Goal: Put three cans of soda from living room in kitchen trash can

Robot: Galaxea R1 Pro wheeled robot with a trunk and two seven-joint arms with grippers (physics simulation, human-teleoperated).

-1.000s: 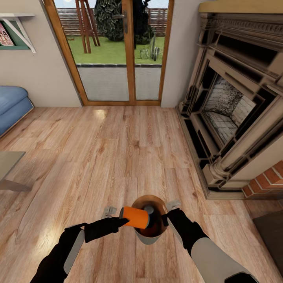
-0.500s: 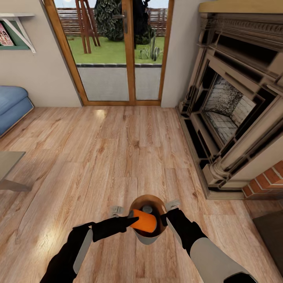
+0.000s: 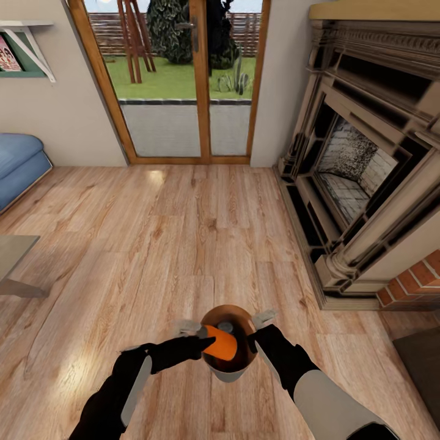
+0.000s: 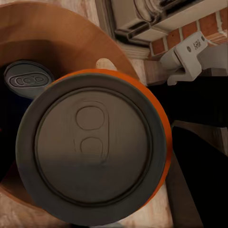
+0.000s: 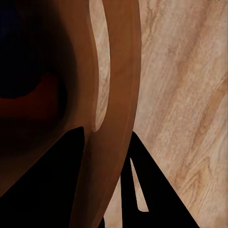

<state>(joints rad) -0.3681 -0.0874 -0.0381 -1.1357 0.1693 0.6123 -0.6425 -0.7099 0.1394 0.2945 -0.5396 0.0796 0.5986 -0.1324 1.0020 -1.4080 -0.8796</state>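
Left claw (image 3: 205, 340) is pinching an orange soda can (image 3: 221, 343) lying tilted on its side, long axis across the trash can (image 3: 229, 371) mouth, silver top facing the wrist camera. Right claw (image 3: 257, 333) is clamping the bin's rim. Inside, another can's silver top (image 4: 27, 80) is showing. Fireplace (image 3: 360, 171) is standing to the right, glass doors (image 3: 183, 85) ahead, blue sofa (image 3: 18, 165) left; no writing is readable

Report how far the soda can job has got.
Done: one can with a silver top already lies inside the trash can; dark blue and reddish shapes also show deep inside in the right wrist view. In hand: the left gripper holds an orange can over the opening, while the right gripper grips the rim. Left: drop it, then carry the bin to the kitchen.
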